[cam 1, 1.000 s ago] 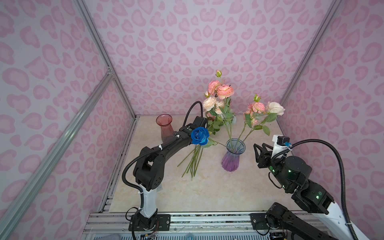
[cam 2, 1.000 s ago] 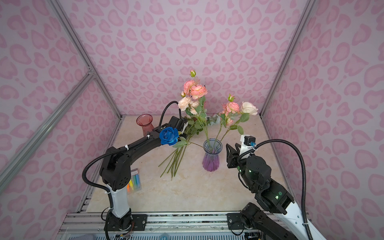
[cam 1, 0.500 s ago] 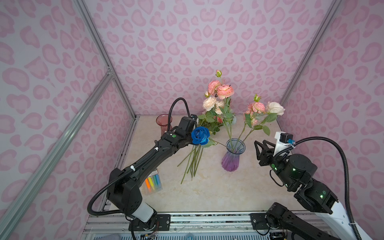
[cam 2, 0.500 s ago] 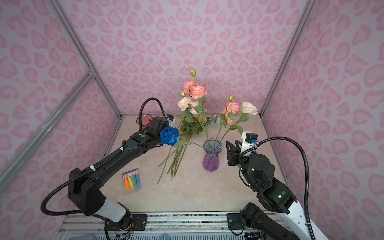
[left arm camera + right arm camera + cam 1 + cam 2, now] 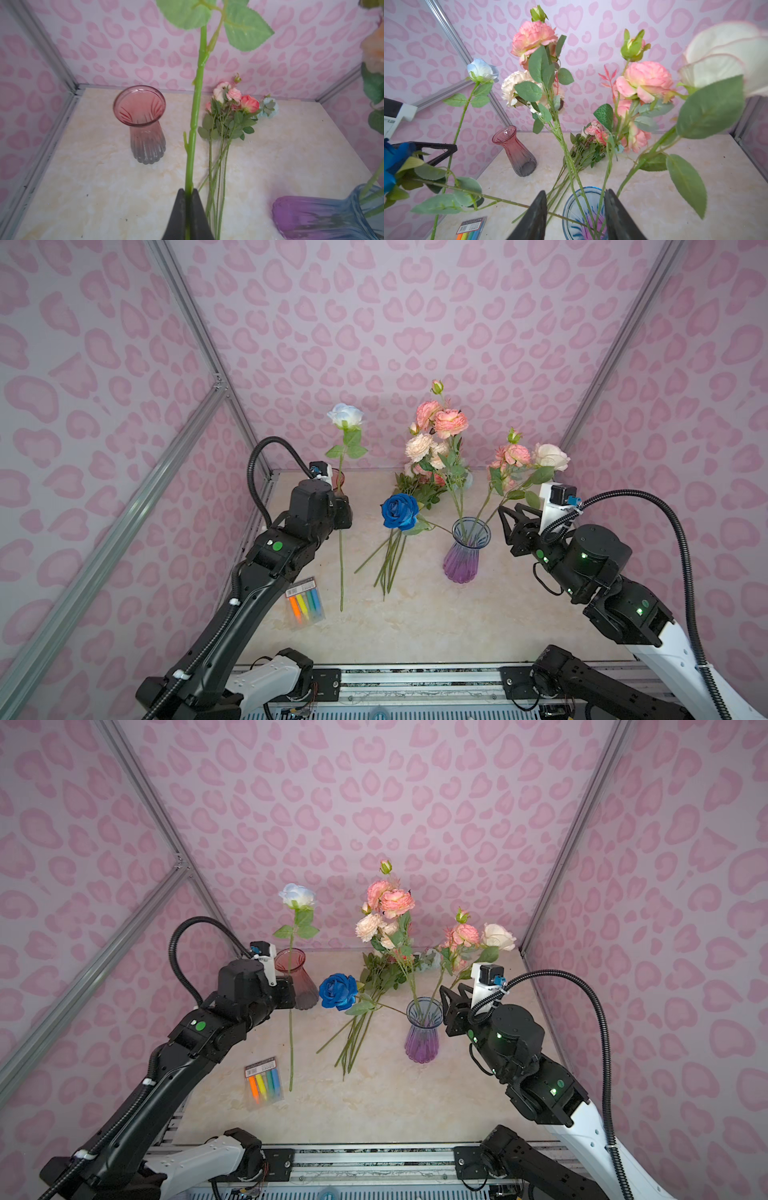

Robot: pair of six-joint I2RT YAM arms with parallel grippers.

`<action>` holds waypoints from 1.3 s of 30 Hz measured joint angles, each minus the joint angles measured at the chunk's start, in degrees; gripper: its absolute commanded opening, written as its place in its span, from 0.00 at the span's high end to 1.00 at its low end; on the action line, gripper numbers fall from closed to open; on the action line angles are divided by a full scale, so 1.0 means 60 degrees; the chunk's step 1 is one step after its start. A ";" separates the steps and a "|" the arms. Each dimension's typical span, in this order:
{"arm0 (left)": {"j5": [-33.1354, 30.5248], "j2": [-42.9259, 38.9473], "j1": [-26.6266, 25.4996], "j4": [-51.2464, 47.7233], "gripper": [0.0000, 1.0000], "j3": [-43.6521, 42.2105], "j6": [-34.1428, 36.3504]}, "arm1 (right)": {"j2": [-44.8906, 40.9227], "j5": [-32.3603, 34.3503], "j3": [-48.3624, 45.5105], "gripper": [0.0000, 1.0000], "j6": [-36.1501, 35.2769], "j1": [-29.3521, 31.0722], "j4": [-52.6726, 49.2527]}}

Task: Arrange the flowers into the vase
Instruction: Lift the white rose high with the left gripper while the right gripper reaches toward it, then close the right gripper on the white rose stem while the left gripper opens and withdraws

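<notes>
My left gripper (image 5: 188,190) is shut on the green stem of a pale blue rose (image 5: 345,415), held upright at the left with its stem end hanging just above the table. The purple-blue glass vase (image 5: 465,551) stands mid-table with pink, peach and cream flowers (image 5: 449,423) in it. A deep blue rose (image 5: 400,511) leans out to its left. My right gripper (image 5: 505,526) is open just right of the vase's mouth (image 5: 583,199), with nothing held. A loose bunch of flowers (image 5: 388,560) lies on the table between the arms.
A pink glass vase (image 5: 297,977) stands at the back left, right behind the left gripper. A pack of coloured markers (image 5: 305,603) lies at the front left, near the held stem's lower end. Patterned walls close in three sides.
The left arm pulled back from the bunch toward the left and lifted the pale blue rose upright. The right arm has barely moved.
</notes>
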 measured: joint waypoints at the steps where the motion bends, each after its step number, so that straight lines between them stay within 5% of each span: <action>1: 0.0025 -0.0433 0.0000 0.0091 0.96 -0.0127 0.0102 | 0.0208 -0.0138 0.0255 0.52 -0.0015 0.0066 0.0011; 9: 0.1293 -0.3432 0.0004 0.1690 0.96 -0.1577 0.1486 | 0.2222 -0.0758 0.2710 0.45 -0.0652 0.2328 0.0678; 18: 0.3075 -0.3621 0.0004 0.2594 0.96 -0.1217 0.1807 | 0.5570 -0.1253 0.6047 0.43 -0.1246 0.4568 0.1388; 29: 0.4637 -0.3300 -0.0007 0.3526 0.96 -0.1100 0.1060 | 0.8051 -0.1464 0.8448 0.48 -0.1195 0.4794 0.1519; 39: 0.5151 -0.3421 -0.0058 0.3621 0.96 -0.1293 0.0896 | 0.8914 -0.1672 0.9256 0.80 -0.0470 0.4295 0.1494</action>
